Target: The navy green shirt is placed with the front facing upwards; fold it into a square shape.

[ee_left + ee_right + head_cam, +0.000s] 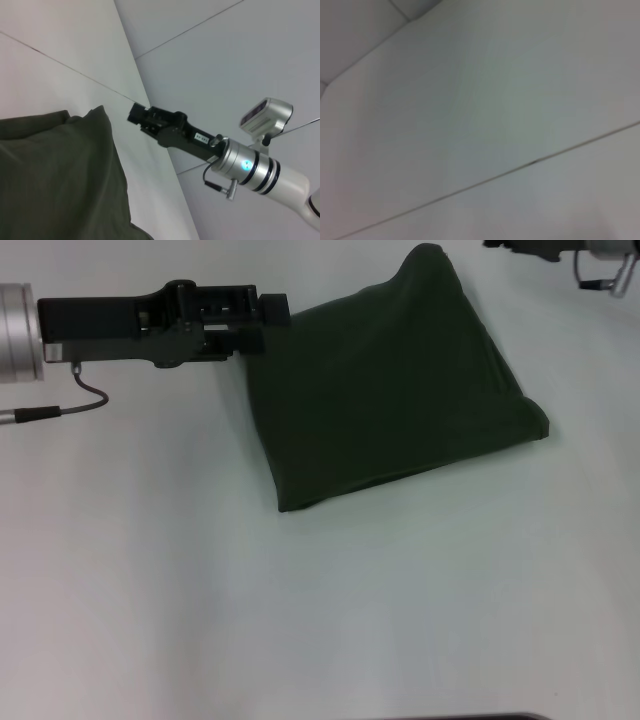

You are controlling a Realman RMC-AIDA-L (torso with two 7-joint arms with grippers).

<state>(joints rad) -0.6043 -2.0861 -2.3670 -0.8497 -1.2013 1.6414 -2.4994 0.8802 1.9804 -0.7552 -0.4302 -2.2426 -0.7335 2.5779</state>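
White table [300,620] holds the navy green shirt [385,400], folded into a rough square (plain back up), centre-right. Left gripper [275,308] touches its far-left corner, fingers open. Right gripper [505,245] hovers far-right, unclear.

Right gripper [136,113] hovers beside folded shirt [60,175].

The navy green shirt [390,400] lies folded into a rough four-sided bundle in the upper middle of the frame, plain dark green side up. Its far corner peaks upward, and its near edges lie flat on the white surface [300,620].
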